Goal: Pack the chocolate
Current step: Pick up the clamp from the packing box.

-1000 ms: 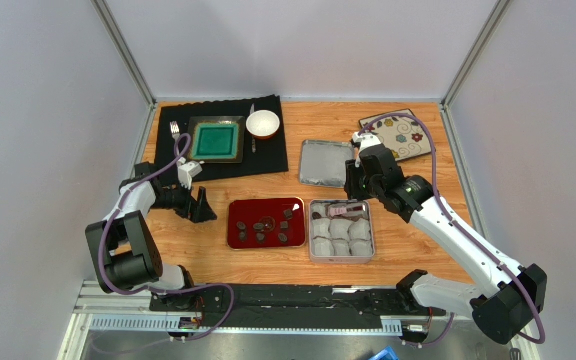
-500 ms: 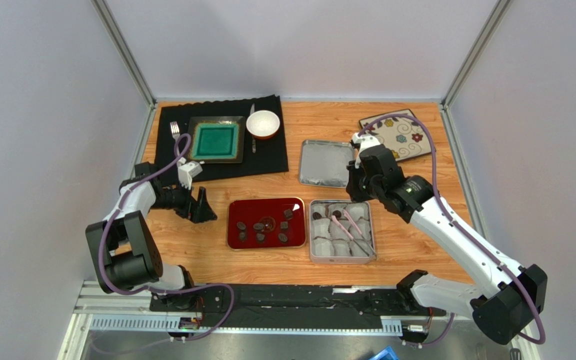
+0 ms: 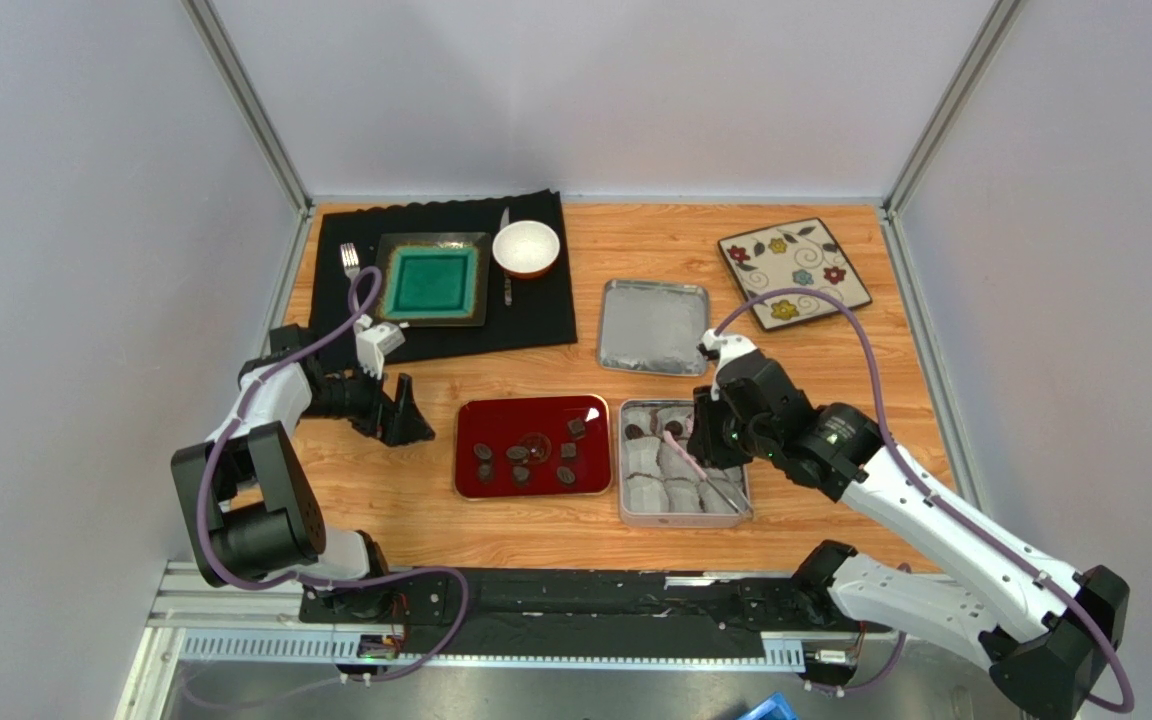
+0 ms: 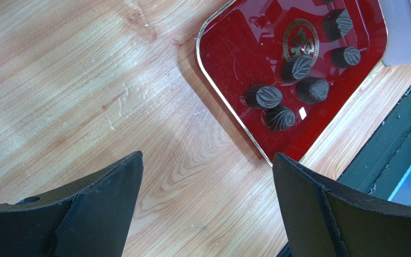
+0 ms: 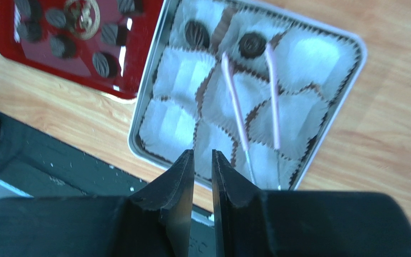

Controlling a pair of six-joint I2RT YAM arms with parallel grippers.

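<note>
Top view: most chocolate lies on the red tray, beside the tin. Left wrist: my left jaws gape wide over the worktop. Right wrist: my right jaws, barely parted, grip nothing; pink tweezers lie in the tin with 2 pieces.

Dark brown chocolate, glossy red tray, white cups, pink tongs, flower-patterned plate

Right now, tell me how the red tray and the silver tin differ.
The red tray is glossy; the silver tin is dull metal. The red tray's chocolates lie loose; the silver tin is lined with white paper cups, only two filled. Both are rounded rectangles.
</note>
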